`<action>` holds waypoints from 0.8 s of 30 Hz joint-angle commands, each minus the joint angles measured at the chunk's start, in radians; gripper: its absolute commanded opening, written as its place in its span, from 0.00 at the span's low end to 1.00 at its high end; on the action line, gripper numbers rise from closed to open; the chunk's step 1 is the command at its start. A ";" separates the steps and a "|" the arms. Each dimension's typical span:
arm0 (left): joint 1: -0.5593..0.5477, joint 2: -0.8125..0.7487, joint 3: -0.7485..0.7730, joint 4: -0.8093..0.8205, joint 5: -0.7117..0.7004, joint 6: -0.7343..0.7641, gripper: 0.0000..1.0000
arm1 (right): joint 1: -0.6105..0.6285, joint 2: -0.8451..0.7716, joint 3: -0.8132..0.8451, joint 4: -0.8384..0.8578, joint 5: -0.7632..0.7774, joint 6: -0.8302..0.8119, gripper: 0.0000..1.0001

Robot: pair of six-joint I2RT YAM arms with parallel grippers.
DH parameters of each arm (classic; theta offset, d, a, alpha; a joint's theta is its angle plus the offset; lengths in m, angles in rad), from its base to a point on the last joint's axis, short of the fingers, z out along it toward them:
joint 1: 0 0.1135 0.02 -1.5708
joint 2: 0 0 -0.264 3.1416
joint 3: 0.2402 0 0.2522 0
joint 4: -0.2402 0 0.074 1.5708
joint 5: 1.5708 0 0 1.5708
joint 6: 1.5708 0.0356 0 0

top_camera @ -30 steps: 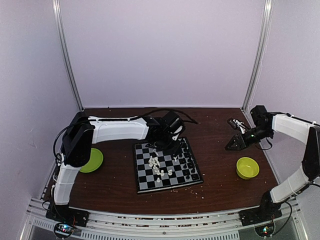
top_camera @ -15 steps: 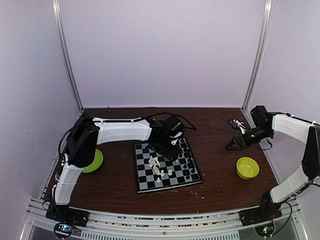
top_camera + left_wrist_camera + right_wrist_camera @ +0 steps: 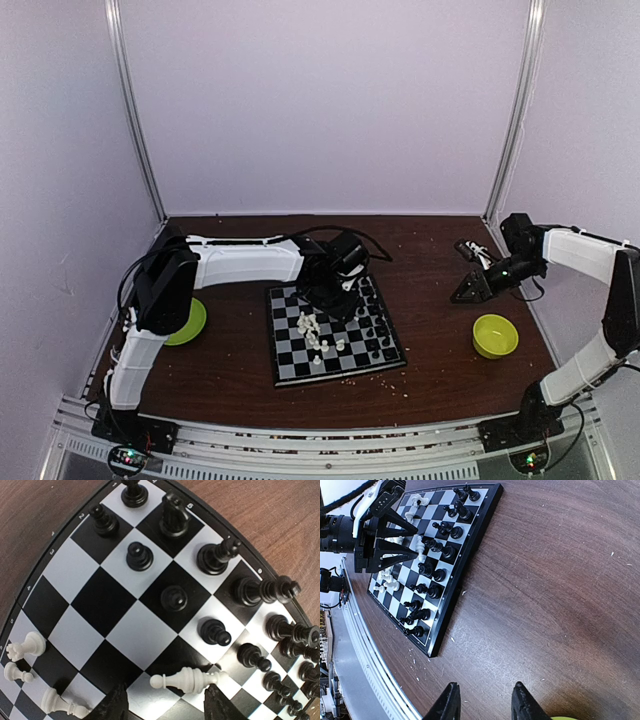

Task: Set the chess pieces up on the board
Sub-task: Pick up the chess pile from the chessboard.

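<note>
Board: a small square chessboard (image 3: 288, 352) of black and light-grey checks with a thin black rim lies flat near the middle of the dark brown wooden table (image 3: 220, 372), turned slightly askew to the table's edges.
Black side: the tiny black chessmen (image 3: 377, 335) stand mostly along the board's right edge and far corner. Most are upright, and a few sit further in.
White side: the tiny white chessmen (image 3: 315, 330) are bunched loosely around the board's centre, not in rows.
Toppled piece: one white piece (image 3: 182, 680) lies on its side on the checks, just ahead of the left gripper's tips.
Left gripper: the left gripper (image 3: 335, 296) hangs low over the far part of the board, its fingers spread wide and clamping nothing.
Right gripper: the right gripper (image 3: 470, 287) is well off the board, above bare table near the right wall — fingers apart, nothing between them.
Dishes: a round lime-green plate (image 3: 187, 322) sits left of the board and a lime-green bowl (image 3: 495, 336) right of it, both clear of the board.
</note>
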 commanded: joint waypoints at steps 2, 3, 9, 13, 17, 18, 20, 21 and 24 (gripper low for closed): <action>0.006 -0.037 0.031 0.001 -0.031 -0.007 0.53 | -0.010 0.007 0.012 -0.011 -0.023 -0.014 0.35; 0.013 -0.042 0.027 -0.001 -0.029 -0.017 0.52 | -0.010 0.007 0.012 -0.011 -0.023 -0.015 0.35; 0.036 -0.068 0.018 0.005 -0.008 -0.121 0.52 | -0.011 0.008 0.012 -0.014 -0.023 -0.017 0.35; 0.036 -0.059 0.022 0.035 0.020 -0.173 0.53 | -0.010 0.009 0.015 -0.016 -0.023 -0.019 0.35; 0.036 -0.038 0.027 0.038 0.019 -0.198 0.53 | -0.012 0.008 0.012 -0.018 -0.024 -0.020 0.35; 0.036 -0.033 0.029 0.039 0.021 -0.199 0.53 | -0.013 0.007 0.012 -0.018 -0.024 -0.020 0.35; 0.036 -0.021 0.036 0.039 0.027 -0.202 0.53 | -0.014 0.008 0.012 -0.020 -0.025 -0.021 0.35; 0.036 -0.016 0.041 0.039 0.031 -0.200 0.52 | -0.015 0.009 0.013 -0.020 -0.025 -0.022 0.35; 0.036 -0.002 0.048 0.039 0.031 -0.197 0.52 | -0.016 0.012 0.015 -0.022 -0.025 -0.024 0.35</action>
